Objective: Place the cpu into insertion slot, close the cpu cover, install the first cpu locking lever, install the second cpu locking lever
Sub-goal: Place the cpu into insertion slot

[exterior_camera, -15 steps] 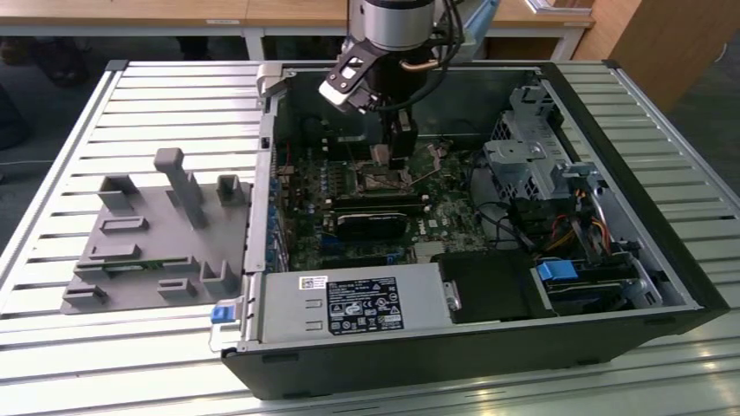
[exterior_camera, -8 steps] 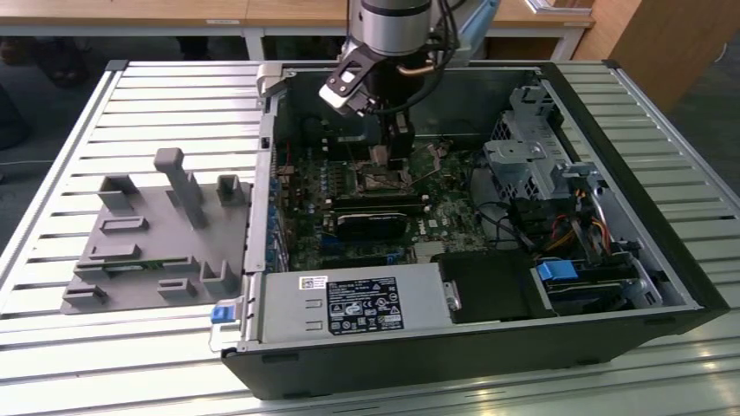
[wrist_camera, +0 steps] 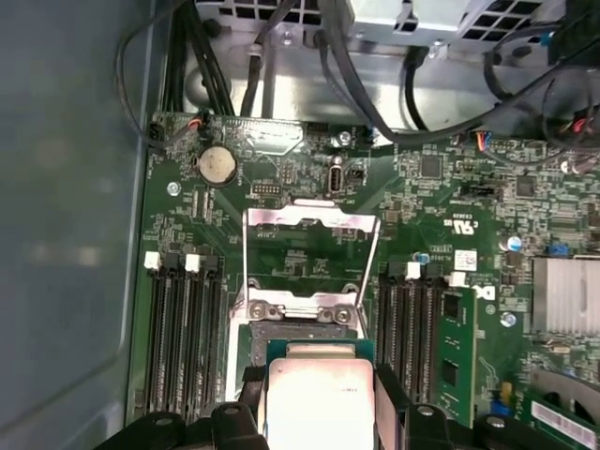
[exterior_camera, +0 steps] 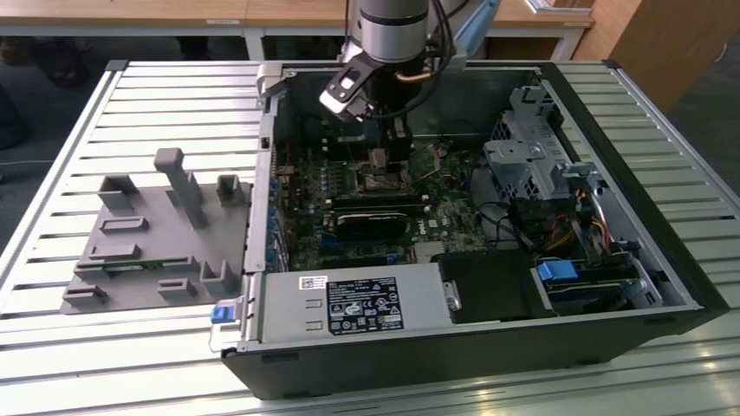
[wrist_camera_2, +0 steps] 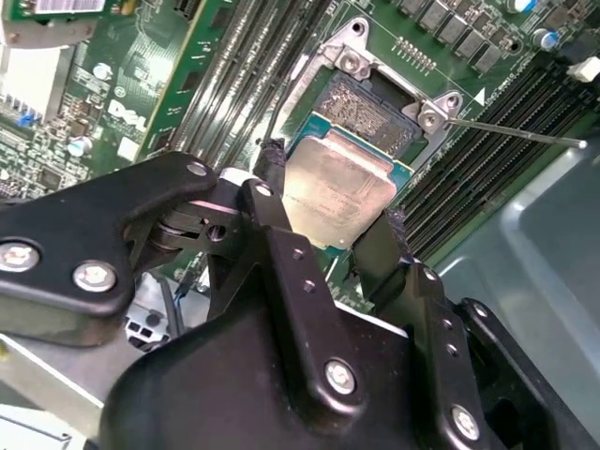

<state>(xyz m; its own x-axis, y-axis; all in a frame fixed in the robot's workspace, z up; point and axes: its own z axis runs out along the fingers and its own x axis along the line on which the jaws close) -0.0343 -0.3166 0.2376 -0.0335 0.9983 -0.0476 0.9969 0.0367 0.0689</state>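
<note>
My gripper (wrist_camera_2: 330,199) is shut on the cpu (wrist_camera_2: 337,187), a pale metal square with a green edge held between the two black fingers (wrist_camera_2: 272,173). It hangs just above and partly over the insertion slot (wrist_camera_2: 367,101), whose dark centre shows beyond the chip. In the first wrist view the cpu (wrist_camera: 317,394) sits between the fingertips, with the slot (wrist_camera: 248,349) under it. The cpu cover (wrist_camera: 311,221), a thin silver frame, stands swung open beyond the slot. A thin lever rod (wrist_camera_2: 511,131) sticks out beside the slot. In the exterior view the gripper (exterior_camera: 391,149) reaches down into the case over the board.
Black memory slots (wrist_camera: 183,328) flank the socket on both sides. A black card (exterior_camera: 373,218) lies across the board near the socket. The open computer case (exterior_camera: 269,173) holds a power supply (exterior_camera: 347,305), a drive cage (exterior_camera: 526,165) and cables. A grey fixture (exterior_camera: 162,234) stands on the slatted table.
</note>
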